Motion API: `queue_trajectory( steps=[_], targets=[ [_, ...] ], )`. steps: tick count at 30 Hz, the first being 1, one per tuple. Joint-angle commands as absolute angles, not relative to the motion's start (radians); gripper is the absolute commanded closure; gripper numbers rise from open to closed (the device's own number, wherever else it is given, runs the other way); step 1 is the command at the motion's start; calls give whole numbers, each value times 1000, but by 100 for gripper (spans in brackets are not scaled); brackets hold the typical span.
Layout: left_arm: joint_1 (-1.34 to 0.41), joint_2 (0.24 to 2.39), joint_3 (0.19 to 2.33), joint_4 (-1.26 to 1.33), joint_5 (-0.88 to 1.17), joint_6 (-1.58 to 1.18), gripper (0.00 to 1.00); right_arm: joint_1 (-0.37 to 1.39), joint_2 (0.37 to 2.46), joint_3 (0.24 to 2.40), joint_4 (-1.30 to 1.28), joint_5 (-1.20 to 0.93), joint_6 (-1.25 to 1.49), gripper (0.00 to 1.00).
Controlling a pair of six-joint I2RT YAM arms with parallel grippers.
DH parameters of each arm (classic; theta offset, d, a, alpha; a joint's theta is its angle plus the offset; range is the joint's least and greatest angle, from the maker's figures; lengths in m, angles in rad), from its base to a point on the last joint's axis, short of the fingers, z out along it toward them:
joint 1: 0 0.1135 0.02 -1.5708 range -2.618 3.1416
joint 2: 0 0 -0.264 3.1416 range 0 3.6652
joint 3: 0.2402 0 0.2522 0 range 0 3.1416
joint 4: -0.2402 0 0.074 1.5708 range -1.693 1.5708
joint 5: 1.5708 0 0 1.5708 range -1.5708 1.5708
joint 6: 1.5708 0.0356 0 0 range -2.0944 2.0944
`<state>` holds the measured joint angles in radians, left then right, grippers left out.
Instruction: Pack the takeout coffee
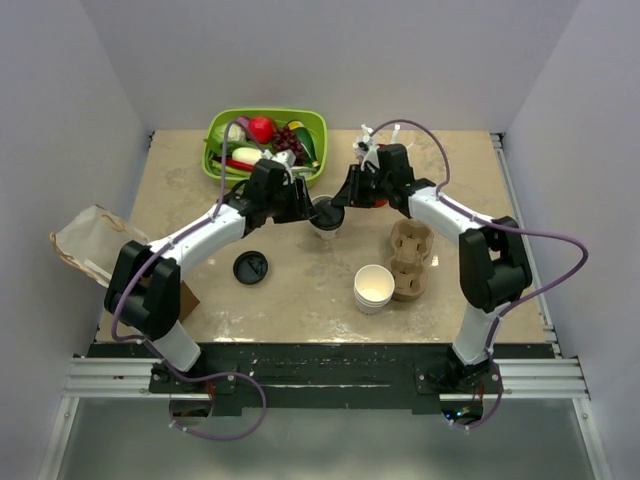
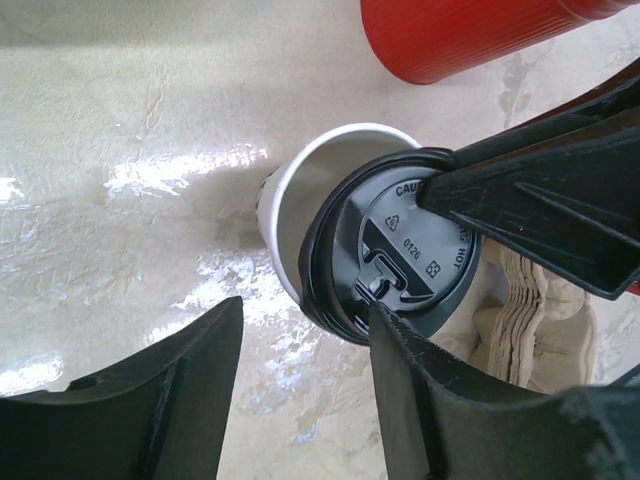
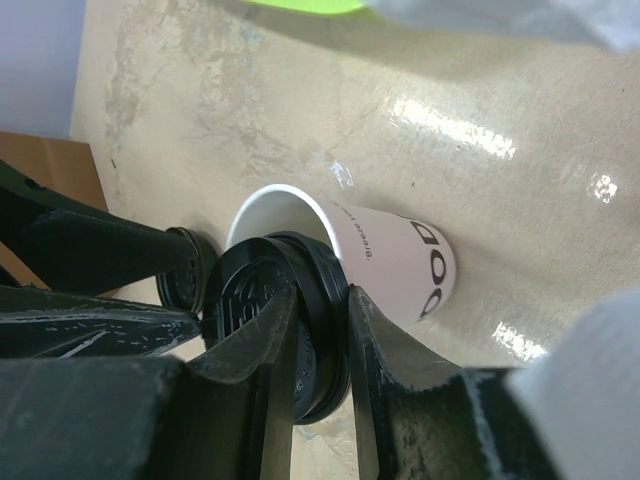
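Takeout coffee (image 2: pixel 290 220) standing on the worktop (image 1: pixel 300 290), directly between the two pincers where they meet. The right pincer (image 3: pixel 320 300) is closed narrowly on the edge of the black lid (image 2: pixel 405 250). The lid sits askew, and a crescent of the cup's open rim shows beyond it on the side away from that pincer. The left pincer (image 2: pixel 305 310) is partly open and holds nothing, with the cup just ahead of its fingertips. Note that the lid is not seated, so if you lift by it you will likely bring away the lid alone. Treat the cup as light, thin-walled paper: it should buckle under a hard squeeze at mid-wall, and the smooth plastic lid may slip. Whether it holds liquid cannot be told, so keep it upright. The best hold is probably across the wall just under the rolled rim, where the paper is stiffest, and with gentle closure. The pulp carrier (image 1: pixel 410 258) lies near the right pincer, on the side toward its arm's base. A red cup (image 2: pixel 470 35) stands just beyond the left pincer's reach.
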<state>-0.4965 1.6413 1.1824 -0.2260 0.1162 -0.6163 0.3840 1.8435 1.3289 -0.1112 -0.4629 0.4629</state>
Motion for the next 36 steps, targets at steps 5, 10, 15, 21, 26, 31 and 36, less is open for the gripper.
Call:
queue_trajectory(
  steps=[5,10,15,21,26,31,36],
  targets=[
    [-572,1638,1330,-390,26,-597,48,388,1799,1309,-91,-417,446,99],
    [-589,1696,1397,-466,-32,-612,51,390,1801,1295,-78,-405,463,100],
    [-595,1738,1428,-477,-74,-634,57,390,1810,1289,-68,-406,474,100],
    [-597,1764,1457,-492,-132,-660,65,390,1813,1282,-67,-397,471,100],
    [-597,1787,1468,-482,-85,-660,68,390,1807,1273,-69,-390,472,100],
    [-597,1773,1471,-477,-72,-655,65,388,1787,1266,-86,-362,472,100],
    [-594,1718,1427,-385,50,-641,59,376,1769,1230,-49,-406,485,100]
  ],
)
